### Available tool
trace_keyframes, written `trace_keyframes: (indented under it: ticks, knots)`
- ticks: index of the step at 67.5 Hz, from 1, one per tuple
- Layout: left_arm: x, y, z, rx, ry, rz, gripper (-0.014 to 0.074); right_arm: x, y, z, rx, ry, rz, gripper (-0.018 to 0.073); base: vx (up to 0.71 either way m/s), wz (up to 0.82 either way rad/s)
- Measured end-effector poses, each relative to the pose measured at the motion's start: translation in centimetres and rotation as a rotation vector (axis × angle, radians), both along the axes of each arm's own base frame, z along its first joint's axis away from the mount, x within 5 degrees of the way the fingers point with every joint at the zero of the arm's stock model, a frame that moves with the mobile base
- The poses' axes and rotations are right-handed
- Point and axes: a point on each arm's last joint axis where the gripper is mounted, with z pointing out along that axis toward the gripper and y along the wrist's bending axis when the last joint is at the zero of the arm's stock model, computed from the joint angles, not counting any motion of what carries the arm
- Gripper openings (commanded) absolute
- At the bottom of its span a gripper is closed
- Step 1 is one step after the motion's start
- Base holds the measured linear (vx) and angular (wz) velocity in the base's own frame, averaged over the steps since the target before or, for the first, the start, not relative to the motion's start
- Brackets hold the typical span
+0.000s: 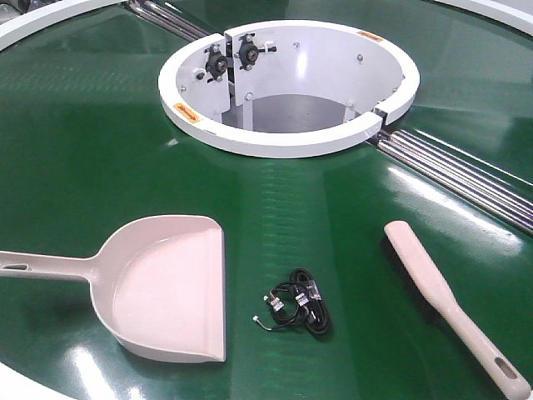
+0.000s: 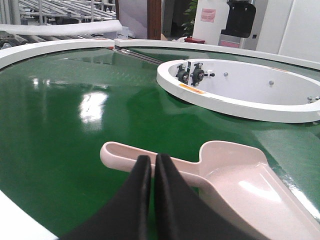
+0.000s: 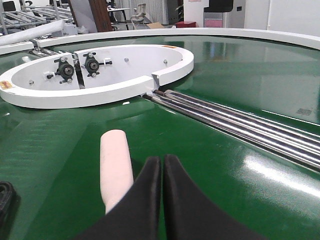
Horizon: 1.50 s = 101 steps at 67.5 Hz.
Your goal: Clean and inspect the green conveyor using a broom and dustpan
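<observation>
The green conveyor (image 1: 83,150) fills the view, glossy w/ light reflections. At top centre is the white ring-shaped opening (image 1: 283,143); on its inner wall sit two black bearing blocks (image 1: 248,52). Steel rollers (image 1: 466,171) run from the ring's right side to the right edge. The dustpan (image 1: 166,292) lies at lower left, handle pointing left, flat front edge to the right. The broom (image 1: 433,287) lies diagonally at lower right, slot-hole handle toward the bottom corner. Btw. them, touching neither, lies a small coiled black cable (image 1: 301,310) w/ white connectors.
</observation>
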Motion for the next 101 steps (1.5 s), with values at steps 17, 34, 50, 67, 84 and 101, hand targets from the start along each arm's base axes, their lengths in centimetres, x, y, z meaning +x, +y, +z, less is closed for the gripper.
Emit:
trace_keyframes:
  ticks: [17, 34, 50, 67, 84, 101]
  knots:
    - [0.0, 0.0, 0.0, 0.000, 0.000, 0.000, -0.0006, 0.0, 0.0, 0.0, 0.000, 0.000, 0.000, -0.0010, 0.00, 0.00]
    - [0.0, 0.0, 0.0, 0.000, 0.000, 0.000, -0.0006, 0.0, 0.0, 0.0, 0.000, 0.000, 0.000, -0.0010, 0.00, 0.00]
    - [0.0, 0.0, 0.0, 0.000, 0.000, 0.000, -0.0006, 0.0, 0.0, 0.0, 0.000, 0.000, 0.000, -0.0010, 0.00, 0.00]
    - [0.0, 0.0, 0.1, 0.000, -0.008, -0.001, -0.0006, 0.0, 0.0, 0.0, 0.000, 0.000, 0.000, -0.0010, 0.00, 0.00]
    - [0.0, -0.1, 1.5, -0.002, -0.164, -0.011, -0.0006, 0.0, 0.0, 0.0, 0.000, 0.000, 0.000, -0.0010, 0.00, 0.00]
    - [-0.5, 0.0, 8.9, 0.038, -0.226, -0.002, -0.0006, 0.0, 0.0, 0.0, 0.000, 0.000, 0.000, -0.0010, 0.00, 0.00]
